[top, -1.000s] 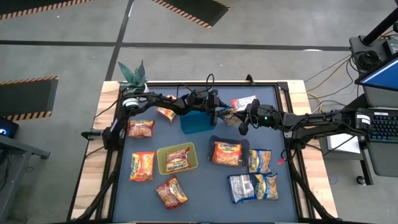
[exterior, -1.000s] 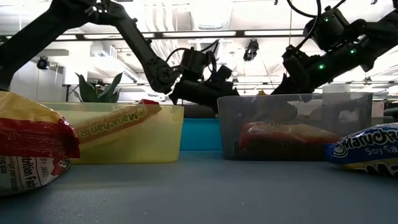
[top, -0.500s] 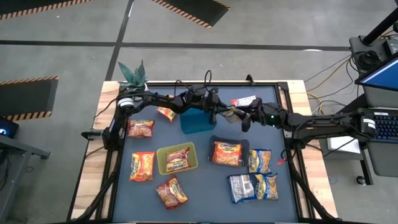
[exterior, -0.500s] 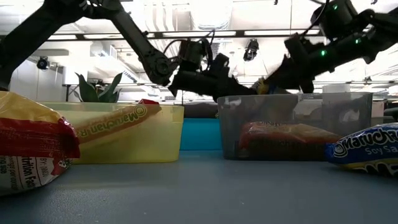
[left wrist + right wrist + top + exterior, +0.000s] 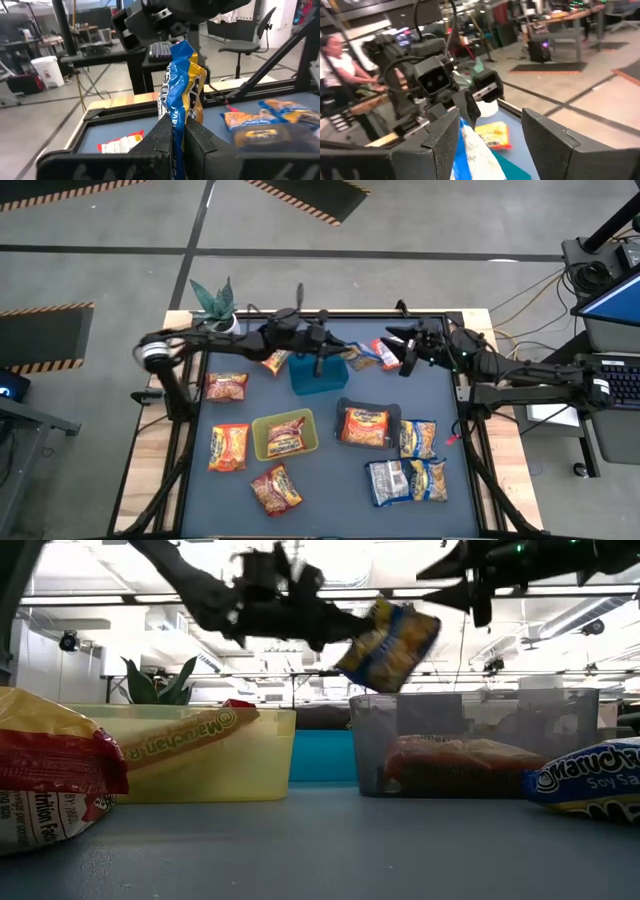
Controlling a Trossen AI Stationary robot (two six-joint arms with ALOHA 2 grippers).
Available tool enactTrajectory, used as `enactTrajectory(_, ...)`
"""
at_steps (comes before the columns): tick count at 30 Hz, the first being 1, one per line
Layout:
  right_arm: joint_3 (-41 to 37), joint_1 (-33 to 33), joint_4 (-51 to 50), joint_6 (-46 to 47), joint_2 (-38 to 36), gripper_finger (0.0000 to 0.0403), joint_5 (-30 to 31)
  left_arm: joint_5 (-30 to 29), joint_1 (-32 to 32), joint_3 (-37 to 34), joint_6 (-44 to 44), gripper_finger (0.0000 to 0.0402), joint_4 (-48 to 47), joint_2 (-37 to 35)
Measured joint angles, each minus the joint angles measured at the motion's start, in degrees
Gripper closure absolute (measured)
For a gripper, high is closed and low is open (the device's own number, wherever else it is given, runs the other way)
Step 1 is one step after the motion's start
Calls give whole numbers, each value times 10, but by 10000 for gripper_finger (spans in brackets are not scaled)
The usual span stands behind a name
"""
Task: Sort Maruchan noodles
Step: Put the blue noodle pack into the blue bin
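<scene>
We see our left claw (image 5: 179,142) pinched shut on a blue-and-yellow Maruchan packet (image 5: 181,82), held upright above the blue tray (image 5: 318,372) at the bench's (image 5: 320,490) far side. Just past it, our right claw (image 5: 490,132) stands open and empty, jaws spread clear of the packet's far end without gripping.

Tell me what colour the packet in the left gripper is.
Blue and yellow packet; clearest in the left wrist view.
</scene>
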Motion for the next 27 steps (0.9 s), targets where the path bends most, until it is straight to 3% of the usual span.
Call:
enactTrajectory(4,7,0,1,-6,14,202,-14,-23,1,-75,11,397,-1,-86)
enactTrajectory(8,-1,0,1,-3,41,202,-16,-87,1,-155,44,398,-2,-159)
enactTrajectory(13,-3,0,16,15,101,202,-17,-152,1,-232,62,391,10,-206)
enactTrajectory(17,-4,0,61,11,173,202,-52,-155,1,-274,27,392,82,-215)
enactTrajectory(21,-4,0,153,-27,244,202,-161,-155,1,-290,19,395,116,-216)
enactTrajectory(27,-3,0,255,-60,317,202,-160,-120,1,-283,-6,393,121,-216)
